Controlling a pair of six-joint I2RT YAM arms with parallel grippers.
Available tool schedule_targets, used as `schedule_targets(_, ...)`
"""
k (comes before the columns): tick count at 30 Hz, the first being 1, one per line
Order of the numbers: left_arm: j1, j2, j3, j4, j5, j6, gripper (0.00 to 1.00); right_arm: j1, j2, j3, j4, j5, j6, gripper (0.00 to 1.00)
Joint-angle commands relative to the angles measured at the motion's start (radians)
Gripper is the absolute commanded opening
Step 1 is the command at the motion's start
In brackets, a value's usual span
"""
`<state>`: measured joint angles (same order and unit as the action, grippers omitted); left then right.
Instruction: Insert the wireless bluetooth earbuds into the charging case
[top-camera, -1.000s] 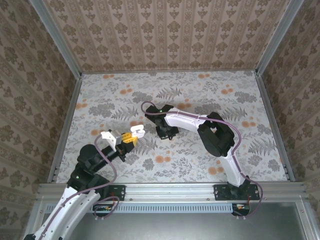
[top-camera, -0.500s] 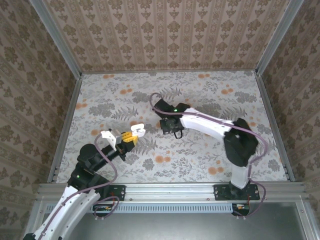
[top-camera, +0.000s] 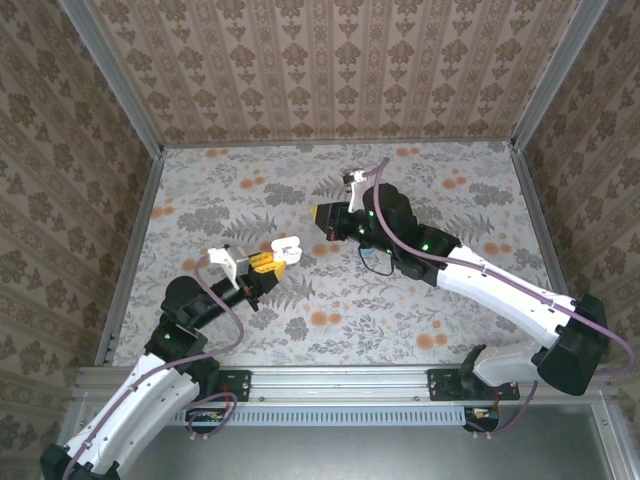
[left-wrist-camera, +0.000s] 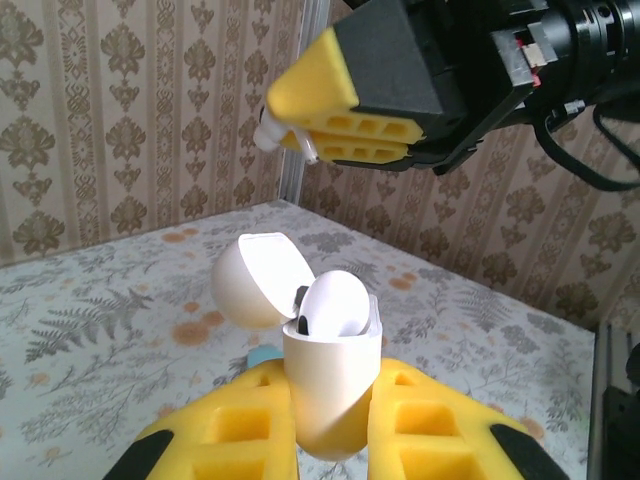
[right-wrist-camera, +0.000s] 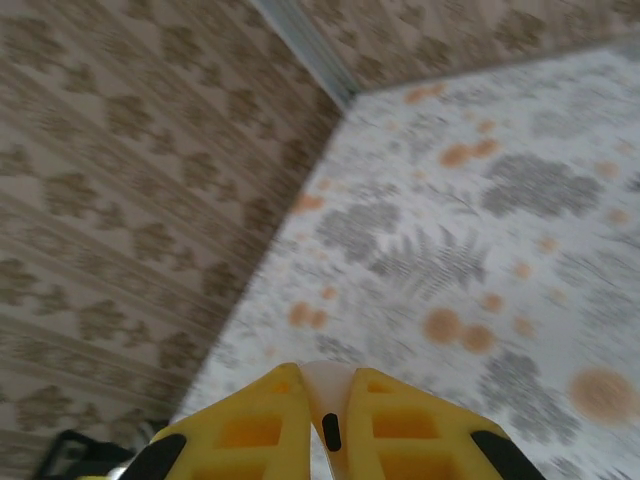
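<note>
My left arm (top-camera: 140, 392) and right arm (top-camera: 500, 290): white shells, black joints, purple cables (top-camera: 230, 320). Fingers (left-wrist-camera: 430, 430) yellow, square pockets, black corners.

Right gripper (top-camera: 321, 215), down at the floral tabletop (top-camera: 220, 190) a second ago, has risen clamping a tiny white plastic earbud (right-wrist-camera: 327, 400), its arm swung wide; left gripper (top-camera: 268, 260) has nudged its open white pebble-shaped charging case (top-camera: 288, 246) forward.

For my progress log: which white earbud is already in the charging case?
The earbud in the open case that the left gripper holds; the other earbud is pinched by the right gripper.
</note>
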<state>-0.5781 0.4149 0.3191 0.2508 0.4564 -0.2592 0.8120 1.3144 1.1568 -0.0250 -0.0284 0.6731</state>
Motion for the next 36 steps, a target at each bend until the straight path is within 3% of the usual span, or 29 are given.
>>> schedule_targets(1,-0.011,0.008,0.045,0.124,0.015,-0.07,0.0,0.026,-0.028,-0.047,0.244,-0.093,0.021,0.11)
schedule_targets(14,-0.014,0.008,0.08,0.188,-0.03,-0.207,0.0,0.102,-0.085,-0.184,0.579,-0.133,0.01,0.15)
schedule_targets(28,-0.016,0.037,0.139,0.197,0.026,-0.282,0.0,0.121,-0.065,-0.161,0.524,-0.225,-0.055,0.14)
schedule_targets(36,-0.019,0.046,0.154,0.204,0.053,-0.319,0.0,0.121,-0.062,-0.157,0.5,-0.215,-0.09,0.14)
